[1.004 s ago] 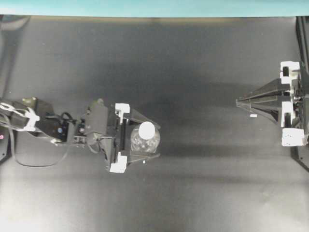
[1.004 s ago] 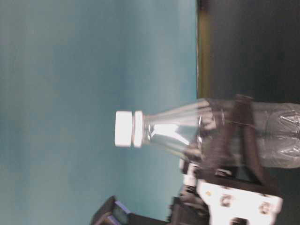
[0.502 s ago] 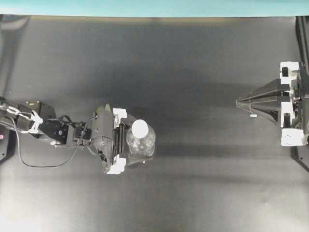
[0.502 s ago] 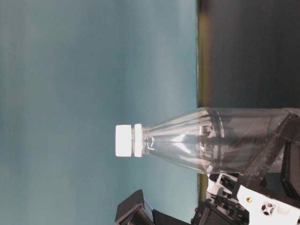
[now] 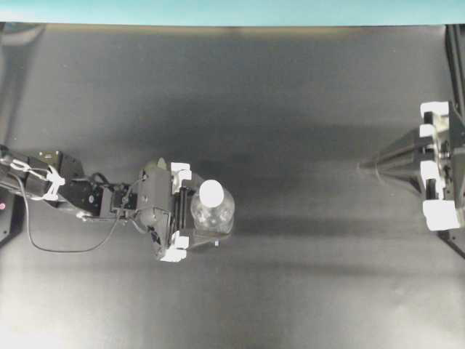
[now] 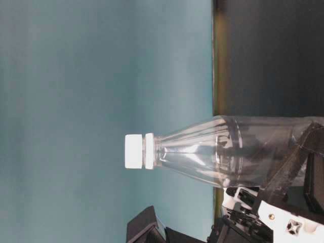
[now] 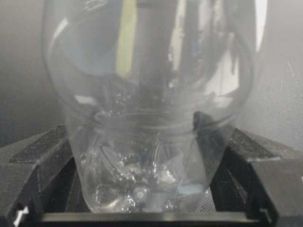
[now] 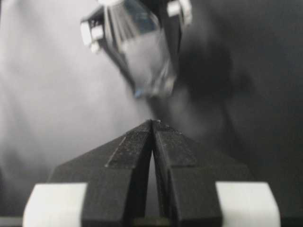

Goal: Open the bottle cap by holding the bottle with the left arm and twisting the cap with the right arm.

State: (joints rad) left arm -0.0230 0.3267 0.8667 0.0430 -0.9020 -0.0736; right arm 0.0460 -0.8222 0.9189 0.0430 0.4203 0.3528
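At table [image 5: 290, 109] left, left gripper [image 5: 207, 218] clamps upright bottle [image 5: 213, 213], cap [image 5: 211, 193] on. Right gripper [image 5: 363, 166] sits closed at right edge, well apart.

clear bottle [image 5: 213, 216], white bottle cap [image 5: 211, 193], black tools with white blocks, teal wall [image 6: 101, 76].

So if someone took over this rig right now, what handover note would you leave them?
Left end effector: shut on the bottle, gripping its lower body; the bottle stands upright on the table.
Right end effector: shut, empty, at the far right edge, well away from the bottle.
Bottle cap: on the neck, untouched.
Done: the hold.
Left: bring the right arm over, open it, grip the cap and twist it off.
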